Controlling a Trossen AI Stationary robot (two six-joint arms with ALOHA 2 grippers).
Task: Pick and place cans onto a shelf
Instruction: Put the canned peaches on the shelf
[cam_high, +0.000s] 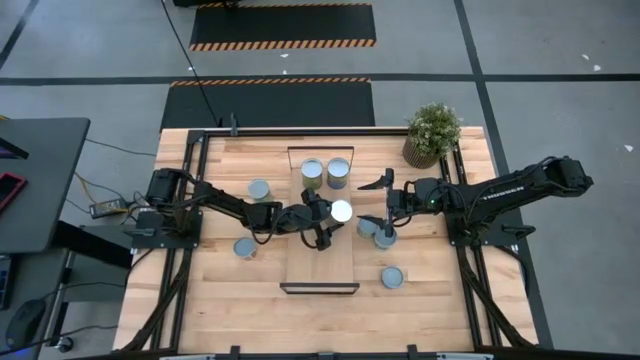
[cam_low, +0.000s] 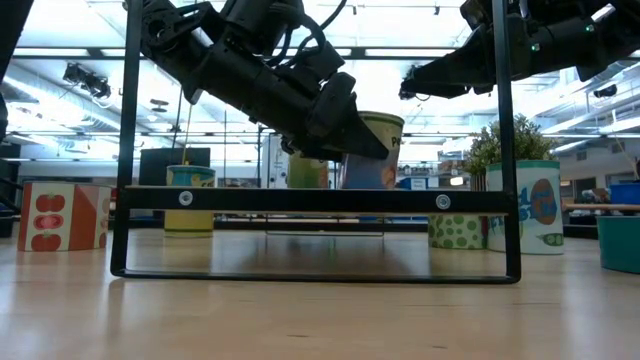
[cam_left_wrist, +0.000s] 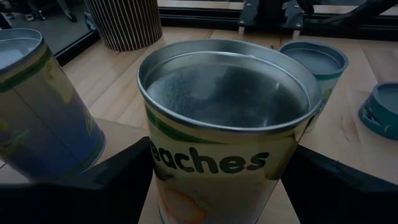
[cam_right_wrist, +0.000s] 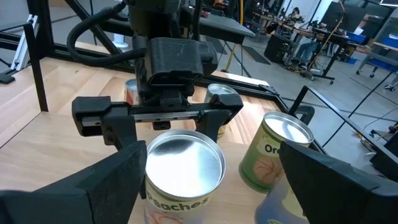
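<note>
The shelf is a long light-wood board in the table's middle. Two cans stand at its far end. My left gripper reaches in from the table's left and is shut on a can labelled "peaches" over the shelf's middle. My right gripper hangs open just right of the shelf, its fingers wide apart and facing that can with nothing between them. My left gripper pinches the peaches can by its side wall, below the top rim, one finger on each opposite side. The fingers come from the table's left, slanting a little down. The can stays nearly upright; the shelf's near trim hides its bottom in the low view.
Loose cans stand on the table: two left of the shelf, two under my right gripper, one nearer. A potted plant stands at the far right corner. The shelf's near half is bare.
</note>
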